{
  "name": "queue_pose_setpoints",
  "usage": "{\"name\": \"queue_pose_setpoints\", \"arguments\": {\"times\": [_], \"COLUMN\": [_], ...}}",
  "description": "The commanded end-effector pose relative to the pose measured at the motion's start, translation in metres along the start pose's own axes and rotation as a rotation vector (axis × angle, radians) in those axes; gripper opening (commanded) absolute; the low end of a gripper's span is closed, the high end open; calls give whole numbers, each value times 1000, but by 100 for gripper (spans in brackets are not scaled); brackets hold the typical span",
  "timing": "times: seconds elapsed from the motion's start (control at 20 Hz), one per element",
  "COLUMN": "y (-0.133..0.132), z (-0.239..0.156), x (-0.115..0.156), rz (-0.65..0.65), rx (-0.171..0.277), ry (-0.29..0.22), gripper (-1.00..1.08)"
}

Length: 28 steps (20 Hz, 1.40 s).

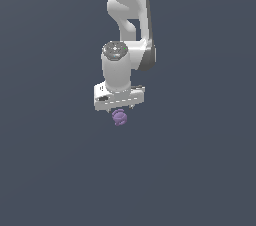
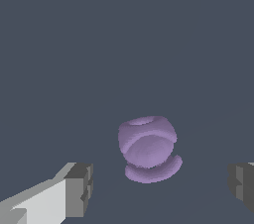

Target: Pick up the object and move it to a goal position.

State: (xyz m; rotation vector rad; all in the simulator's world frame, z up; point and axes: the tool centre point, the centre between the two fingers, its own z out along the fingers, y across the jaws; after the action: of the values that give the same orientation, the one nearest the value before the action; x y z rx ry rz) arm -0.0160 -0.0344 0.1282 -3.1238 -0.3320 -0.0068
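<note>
The object (image 1: 119, 117) is a small purple, lumpy, roundish thing lying on the dark grey surface, just below the white hand of the arm in the exterior view. In the wrist view the object (image 2: 148, 147) sits between the two grey fingers (image 2: 79, 188), nearer neither pad and touching none. My gripper (image 2: 161, 186) is open, its jaws spread much wider than the object. In the exterior view the gripper (image 1: 121, 108) hangs directly over the object, its fingertips mostly hidden by the hand.
A plain dark grey surface (image 1: 200, 170) fills both views. The white arm (image 1: 127, 15) rises toward the top of the exterior view.
</note>
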Motion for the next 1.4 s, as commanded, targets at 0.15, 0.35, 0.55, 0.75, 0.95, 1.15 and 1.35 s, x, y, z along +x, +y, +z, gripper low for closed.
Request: {"name": "queue_pose_setpoints", "arguments": {"times": [0.15, 0.35, 0.55, 0.75, 0.95, 1.15, 1.35], "y": [3, 5, 5, 5, 6, 5, 5], "z": [21, 31, 36, 38, 41, 54, 75], "x": [-7, -11, -14, -15, -15, -15, -16], "rz": [-111, -165, -198, -209, -204, -206, -208], "rx": [-1, 0, 0, 1, 1, 1, 1], "ry": [-3, -4, -4, -4, -5, -5, -4], "gripper": [100, 100, 100, 100, 100, 100, 100]}}
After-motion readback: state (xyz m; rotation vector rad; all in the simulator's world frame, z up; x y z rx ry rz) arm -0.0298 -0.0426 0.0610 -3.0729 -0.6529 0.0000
